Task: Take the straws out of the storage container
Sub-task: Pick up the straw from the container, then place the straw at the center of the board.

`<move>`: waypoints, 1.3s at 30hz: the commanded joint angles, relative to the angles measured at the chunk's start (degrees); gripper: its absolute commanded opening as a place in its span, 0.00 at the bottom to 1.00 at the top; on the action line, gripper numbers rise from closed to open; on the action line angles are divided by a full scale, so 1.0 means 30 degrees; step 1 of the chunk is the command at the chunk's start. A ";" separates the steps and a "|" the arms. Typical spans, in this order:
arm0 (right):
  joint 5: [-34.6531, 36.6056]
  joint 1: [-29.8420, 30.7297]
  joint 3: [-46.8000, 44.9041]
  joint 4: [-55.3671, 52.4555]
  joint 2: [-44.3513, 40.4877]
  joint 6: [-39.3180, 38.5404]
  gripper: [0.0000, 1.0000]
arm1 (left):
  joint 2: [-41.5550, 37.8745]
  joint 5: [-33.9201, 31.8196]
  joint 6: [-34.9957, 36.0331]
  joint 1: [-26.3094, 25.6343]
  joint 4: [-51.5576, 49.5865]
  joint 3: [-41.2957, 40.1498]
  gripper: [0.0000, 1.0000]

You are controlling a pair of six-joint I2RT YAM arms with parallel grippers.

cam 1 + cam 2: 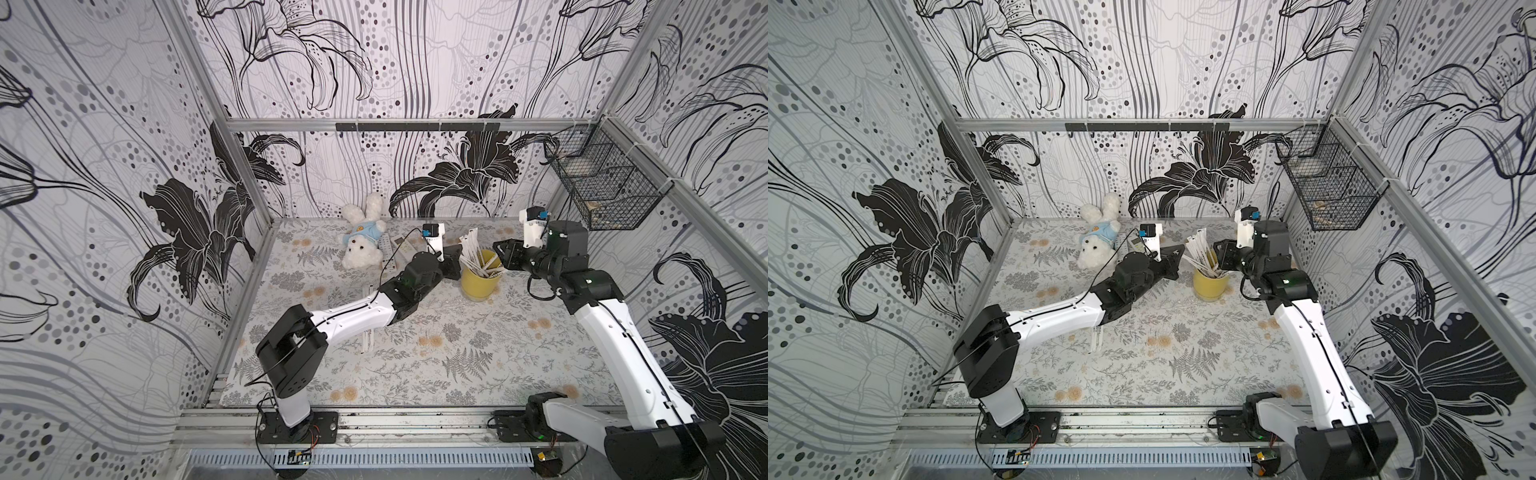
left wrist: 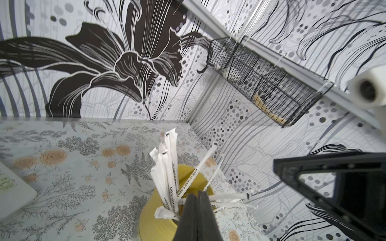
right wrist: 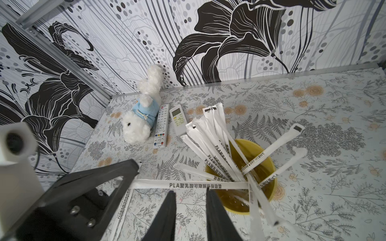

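The yellow storage container (image 1: pixel 480 284) (image 1: pixel 1209 286) stands upright at the back right of the table, with several white paper-wrapped straws (image 1: pixel 473 249) (image 3: pixel 211 137) fanning out of it. My left gripper (image 1: pixel 457 264) (image 2: pixel 197 195) is at the container's left rim. Its jaws are pressed together on the end of one straw (image 3: pixel 188 185), which lies level from the jaws to the rim. My right gripper (image 1: pixel 500 253) (image 3: pixel 191 194) hovers at the container's right side, open, with nothing between its fingers. That level straw runs just past its fingertips.
A few straws (image 1: pixel 368 336) lie on the table under my left forearm. A white plush toy (image 1: pixel 361 245) and two white remotes (image 3: pixel 161 125) lie behind and left of the container. A black wire basket (image 1: pixel 602 183) hangs on the right wall.
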 commanded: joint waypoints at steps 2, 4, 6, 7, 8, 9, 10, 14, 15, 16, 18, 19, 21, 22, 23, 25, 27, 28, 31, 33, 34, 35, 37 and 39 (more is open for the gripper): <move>-0.0368 0.0085 0.0655 -0.0432 -0.0484 0.0061 0.30 | -0.1217 -0.0229 0.1291 0.0019 -0.0001 0.0833 0.00; -0.0512 0.0129 0.0749 -0.0420 -0.0649 0.0141 0.30 | -0.1766 -0.0391 0.1678 0.0019 -0.0160 0.0828 0.00; -0.0520 0.0157 0.0907 -0.0427 -0.0735 0.0177 0.30 | -0.2241 -0.0723 0.2165 -0.0034 -0.0429 0.0900 0.00; -0.0520 0.0187 0.1009 -0.0456 -0.0755 0.0193 0.30 | -0.2557 -0.0877 0.2359 -0.0039 -0.0598 0.0929 0.00; -0.0520 0.0242 0.1121 -0.0469 -0.0764 0.0191 0.30 | -0.2833 -0.1018 0.2590 -0.0082 -0.0744 0.0981 0.00; -0.0520 0.0315 0.1258 -0.0489 -0.0739 0.0235 0.30 | -0.3185 -0.1286 0.2909 -0.0132 -0.0972 0.1039 0.00; -0.0521 0.0408 0.1398 -0.0523 -0.0732 0.0265 0.30 | -0.3581 -0.1632 0.3239 -0.0260 -0.1234 0.1062 0.00; -0.0285 0.1324 0.2097 -0.0461 -0.0489 0.0353 0.30 | -0.5983 -0.3767 0.4372 -0.0861 -0.1870 0.0052 0.00; -0.0059 0.1833 0.2347 -0.0387 -0.0374 0.0343 0.29 | -0.6884 -0.4450 0.4473 -0.1003 -0.1829 -0.0615 0.00; 0.0228 0.2394 0.2629 -0.0328 -0.0211 0.0311 0.29 | -0.7770 -0.5343 0.4645 -0.1174 -0.1840 -0.1358 0.00; 0.0847 0.3708 0.3072 -0.0090 0.0177 0.0295 0.29 | -0.9565 -0.7427 0.4843 -0.1637 -0.1901 -0.2871 0.00; 0.1119 0.4445 0.3247 0.0146 0.0414 0.0295 0.29 | -1.0507 -0.8441 0.4803 -0.1855 -0.1865 -0.3869 0.00; 0.1325 0.5666 0.3486 0.0524 0.0993 0.0404 0.29 | -1.2160 -1.0158 0.4452 -0.2221 -0.1977 -0.5751 0.00; 0.1326 0.6252 0.3532 0.0747 0.1300 0.0476 0.29 | -1.3005 -1.1112 0.4081 -0.2410 -0.2167 -0.6795 0.00; 0.1368 0.6778 0.3507 0.0999 0.1567 0.0576 0.29 | -1.3679 -1.1793 0.3721 -0.2573 -0.2382 -0.7583 0.00; 0.1483 0.8110 0.3596 0.1377 0.2287 0.0705 0.29 | -1.5173 -1.3301 0.2670 -0.2813 -0.2874 -0.9579 0.00; 0.1761 0.9412 0.3822 0.1422 0.3078 0.0705 0.28 | -1.6286 -1.4229 0.1535 -0.2907 -0.3402 -1.1089 0.00; 0.1921 1.0023 0.3882 0.1465 0.3462 0.0720 0.28 | -1.6724 -1.4741 0.1080 -0.2981 -0.3544 -1.1867 0.00; 0.2055 1.1284 0.3710 0.1693 0.4241 0.0956 0.28 | -1.7516 -1.6089 -0.0252 -0.3288 -0.3347 -1.3945 0.00; 0.2146 1.1801 0.3539 0.1774 0.4521 0.1131 0.28 | -1.7583 -1.6661 -0.0928 -0.3503 -0.2767 -1.5053 0.00; 0.2308 1.2049 0.3465 0.1710 0.4600 0.1187 0.28 | -1.7482 -1.7006 -0.1161 -0.3649 -0.2437 -1.5446 0.00; 0.2522 1.2265 0.3356 0.1698 0.4606 0.1231 0.28 | -1.7282 -1.7357 -0.1368 -0.3790 -0.2282 -1.5730 0.00; 0.2898 1.2697 0.3080 0.1706 0.4517 0.1371 0.28 | -1.6813 -1.8096 -0.1454 -0.4176 -0.1749 -1.6201 0.00; 0.3318 1.2974 0.2743 0.1726 0.4327 0.1511 0.28 | -1.6320 -1.8930 -0.1514 -0.4499 -0.1210 -1.6594 0.00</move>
